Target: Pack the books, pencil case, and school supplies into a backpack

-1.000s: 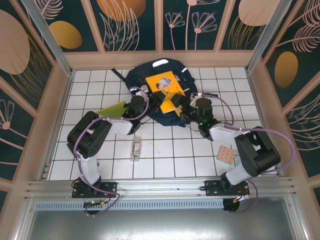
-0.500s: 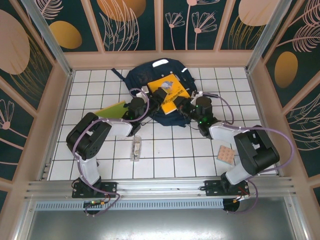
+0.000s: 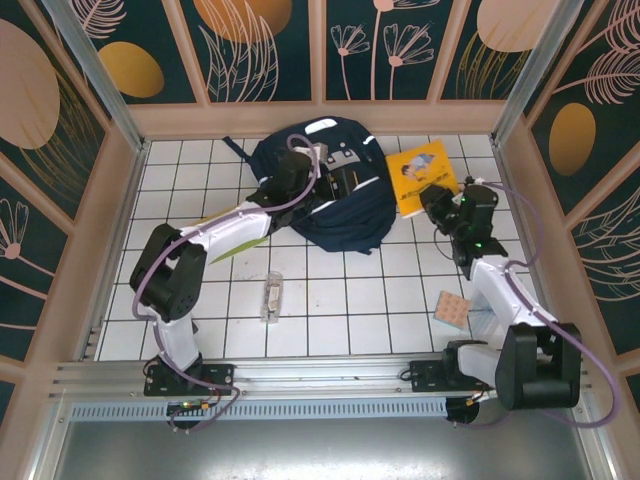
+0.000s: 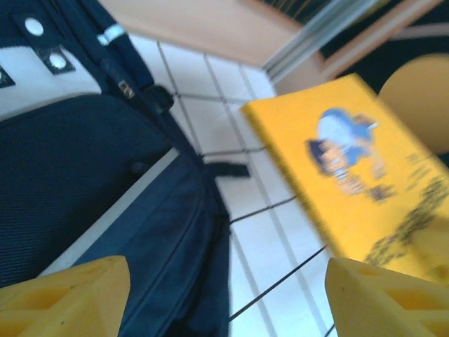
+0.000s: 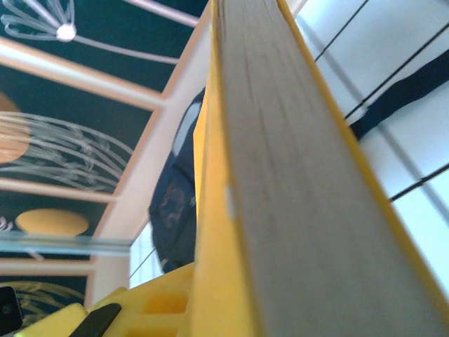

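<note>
- Lime-green book [image 3: 226, 249]: flat on the tiles at near left, partly under the left arm's forearm, well apart from both grippers.
- Narrow clear box [image 3: 271, 297]: on the tiles nearer than the backpack, lying lengthwise near to far, untouched.
- Left gripper [image 3: 318, 172]: over the far part of the backpack with its fingers spread wide. The wrist view shows nothing between them [image 4: 224, 295].
- Backpack [image 3: 340, 215]: lying flat at far centre. I cannot tell whether its mouth is open.
- Orange-yellow book [image 3: 425, 172]: lifted just right of the backpack, cover up and clear of the fabric. It shows edge-on in the right wrist view [image 5: 280, 175].
- Right gripper [image 3: 437, 203]: fingers pressed together on the book's near edge, pinching it.
- Governing relation: the backpack lies to the left of the held book, and the last move carried the book rightward off it. The right arm has the load, and the left is nearer the backpack and free to steady it.
- Dot-grid pad [image 3: 452, 309]: near right, beside the right arm, loose.
</note>
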### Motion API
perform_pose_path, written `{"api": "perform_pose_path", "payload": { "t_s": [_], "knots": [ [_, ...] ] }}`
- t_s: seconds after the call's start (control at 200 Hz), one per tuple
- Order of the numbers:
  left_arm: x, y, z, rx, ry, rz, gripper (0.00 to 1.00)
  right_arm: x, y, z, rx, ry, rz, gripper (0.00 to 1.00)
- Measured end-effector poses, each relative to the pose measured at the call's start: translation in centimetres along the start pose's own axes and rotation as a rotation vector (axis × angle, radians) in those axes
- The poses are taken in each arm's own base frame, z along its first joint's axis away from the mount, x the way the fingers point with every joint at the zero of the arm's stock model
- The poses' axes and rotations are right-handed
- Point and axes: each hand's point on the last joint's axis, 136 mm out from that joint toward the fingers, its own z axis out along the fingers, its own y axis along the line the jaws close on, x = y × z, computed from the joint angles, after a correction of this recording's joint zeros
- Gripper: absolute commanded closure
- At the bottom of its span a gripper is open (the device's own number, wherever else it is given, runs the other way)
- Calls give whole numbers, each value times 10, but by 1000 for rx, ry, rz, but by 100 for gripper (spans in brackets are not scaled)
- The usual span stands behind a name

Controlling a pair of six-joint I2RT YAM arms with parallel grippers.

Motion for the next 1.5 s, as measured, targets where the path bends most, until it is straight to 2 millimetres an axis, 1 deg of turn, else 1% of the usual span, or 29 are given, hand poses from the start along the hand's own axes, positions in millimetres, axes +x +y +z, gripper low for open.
{"api": "perform_pose_path", "payload": {
  "t_s": [0.08,0.155,0.265,0.4,0.53,0.635,0.765,0.801,0.836,0.866,0.886,0.901,0.986,1.131,1.266,1.376,1.501],
  "knots": [
    [12,11,15,-50,87,86,26,-13,-14,-11,46,-26,-6,100],
    [26,26,32,-108,172,166,26,-22,-27,-20,83,-46,-3,100],
    [45,47,51,-190,278,263,27,-27,-38,-30,106,-59,8,100],
    [63,64,65,-272,363,369,29,-18,-48,-33,113,-36,22,100],
    [76,77,67,-336,404,442,32,-8,-53,-32,106,-1,35,100],
    [82,84,71,-369,415,482,40,0,-56,-31,94,22,47,100],
    [88,88,75,-373,429,501,45,7,-58,-29,84,47,69,100],
    [88,88,75,-372,429,501,51,7,-58,-29,83,51,72,100],
    [88,87,75,-369,429,499,63,7,-58,-29,81,53,73,100],
    [89,86,76,-363,427,498,79,7,-58,-28,80,52,72,100],
    [90,85,77,-355,428,503,92,7,-58,-28,80,52,72,100],
    [90,84,77,-350,427,498,100,7,-58,-28,80,52,72,100],
    [96,81,78,-333,425,505,100,7,-57,-28,79,51,71,100],
    [88,73,74,-310,408,480,100,7,-57,-29,81,52,71,100],
    [70,58,66,-272,386,426,100,6,-57,-29,85,50,71,100],
    [44,43,57,-222,347,358,100,6,-57,-29,88,52,74,100],
    [5,29,45,-157,286,282,100,8,-58,-31,91,57,77,100]
  ]
}}
